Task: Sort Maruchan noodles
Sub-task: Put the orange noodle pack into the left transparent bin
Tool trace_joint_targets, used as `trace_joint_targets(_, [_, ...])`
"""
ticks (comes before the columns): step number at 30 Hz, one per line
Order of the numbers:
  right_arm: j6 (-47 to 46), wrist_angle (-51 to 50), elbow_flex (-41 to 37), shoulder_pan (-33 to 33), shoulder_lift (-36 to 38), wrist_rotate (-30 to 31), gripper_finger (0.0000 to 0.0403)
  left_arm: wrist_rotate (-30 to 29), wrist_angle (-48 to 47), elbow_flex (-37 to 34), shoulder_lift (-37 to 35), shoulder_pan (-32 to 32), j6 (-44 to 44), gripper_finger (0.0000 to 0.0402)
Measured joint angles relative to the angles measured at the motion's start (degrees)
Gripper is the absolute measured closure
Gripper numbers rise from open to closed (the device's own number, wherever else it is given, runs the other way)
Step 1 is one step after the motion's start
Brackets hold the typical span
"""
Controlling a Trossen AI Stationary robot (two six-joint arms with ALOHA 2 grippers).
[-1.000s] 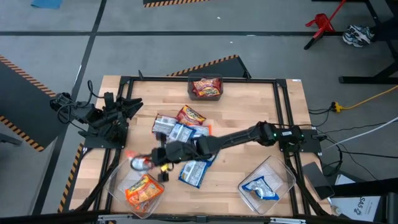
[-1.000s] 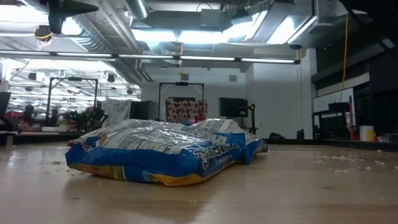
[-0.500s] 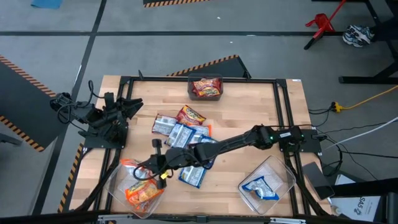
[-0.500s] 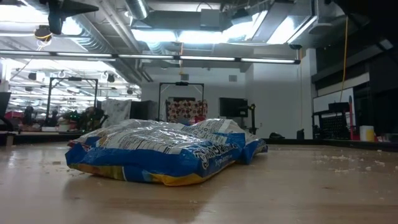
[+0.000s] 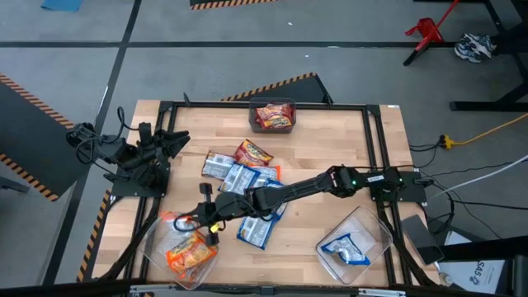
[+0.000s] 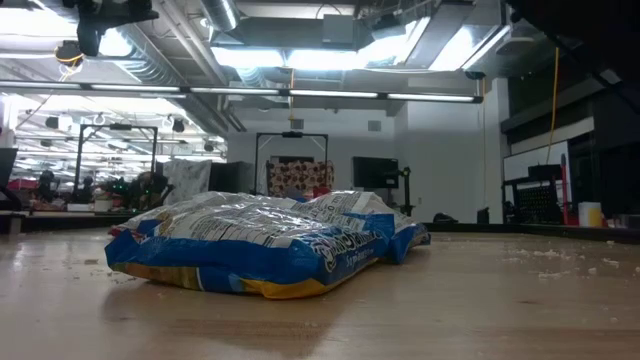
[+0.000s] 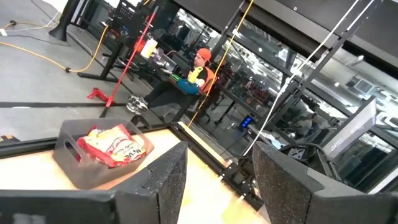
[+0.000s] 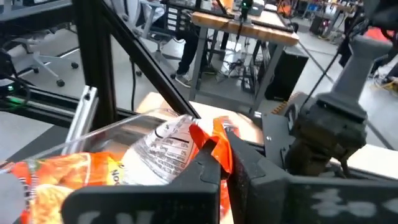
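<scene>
Since a moment ago my right fingers (image 5: 198,219) carry an orange noodle packet (image 8: 205,140), clamped tight, over the near-left bin (image 5: 157,247); next I judge, release it inside.

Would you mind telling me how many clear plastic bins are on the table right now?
2: one bin at the near left corner with orange packets, and one at the near right corner with a blue-and-white packet.

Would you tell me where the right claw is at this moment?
In the high view, the right claw reaches across to the table's near-left corner, holding an orange-and-silver packet over the clear bin with another orange packet.
</scene>
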State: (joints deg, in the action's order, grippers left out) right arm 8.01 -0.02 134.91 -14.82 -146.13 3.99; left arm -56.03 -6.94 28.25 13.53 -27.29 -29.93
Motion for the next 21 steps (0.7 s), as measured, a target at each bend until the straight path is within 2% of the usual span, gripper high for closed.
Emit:
trace_joint_targets(13, [0.7, -2.0, 0.0, 0.2, -0.5, -4.2, 0.0402, 0.0, 0.0, 0.0, 0.0, 0.0, 0.0, 0.0225])
trace_joint_targets(16, [1.2, -2.1, 0.0, 0.2, -0.5, -3.6, 0.04, 0.0, 0.0, 0.0, 0.0, 0.0, 0.0, 0.0225])
trace_joint_targets(21, [1.3, -2.5, 0.0, 0.3, -0.5, -5.4, 0.0379, 0.0, 0.0, 0.0, 0.0, 0.0, 0.0, 0.0225])
